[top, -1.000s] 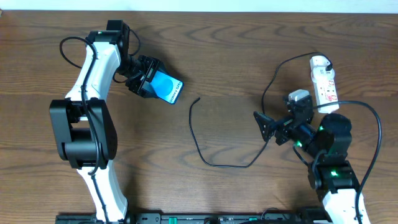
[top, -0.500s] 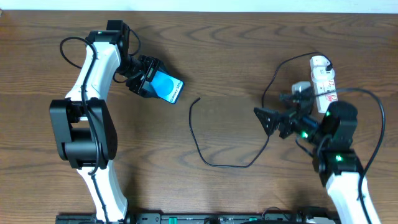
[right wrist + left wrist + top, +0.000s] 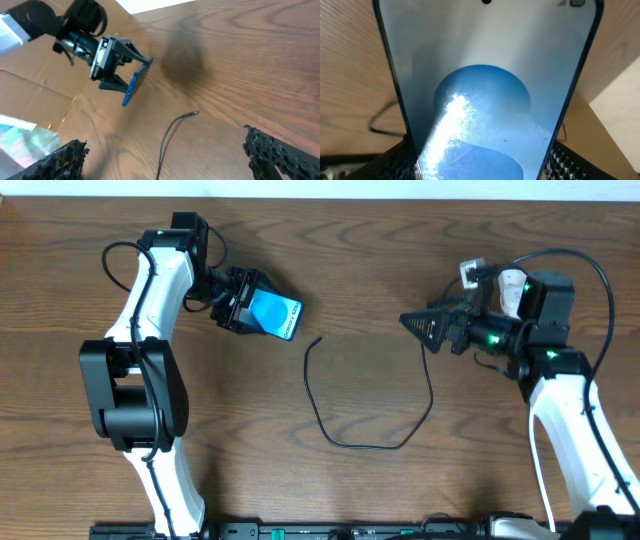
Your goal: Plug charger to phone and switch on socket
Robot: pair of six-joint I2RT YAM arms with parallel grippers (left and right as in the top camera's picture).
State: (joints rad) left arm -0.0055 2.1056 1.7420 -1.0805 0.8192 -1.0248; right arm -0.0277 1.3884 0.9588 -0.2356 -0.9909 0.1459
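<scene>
Jaws of left gripper [image 3: 252, 309]: clamped across the phone [image 3: 276, 316], pads [image 3: 395, 162] on both long edges at the near end. Phone held tilted, clear of the table [image 3: 380, 250], long axis running straight out from the jaws, blue screen up. Jaws of right gripper [image 3: 421, 328]: spread wide, holding nothing, raised off the wood. Charger cable [image 3: 330, 430]: slack loop on the table, connector tip [image 3: 318, 338] ahead of the right jaws and down on the wood, between the two grippers, near the phone's free end but apart from it. Tip's short straight run aimed away from that free end. Nearer arm for the tip: left, but occupied; right unloaded, so pickup judged to fall to the right. Front-camera dot [image 3: 487, 1] at the phone's far end in the left wrist view, so charging port likely at the clamped end; port itself not visible, unconfirmed. Socket [image 3: 512, 282]: behind the right jaws, mostly hidden by the right arm, switches not visible. Cable's far run lost under the right gripper; plug end not made out.
</scene>
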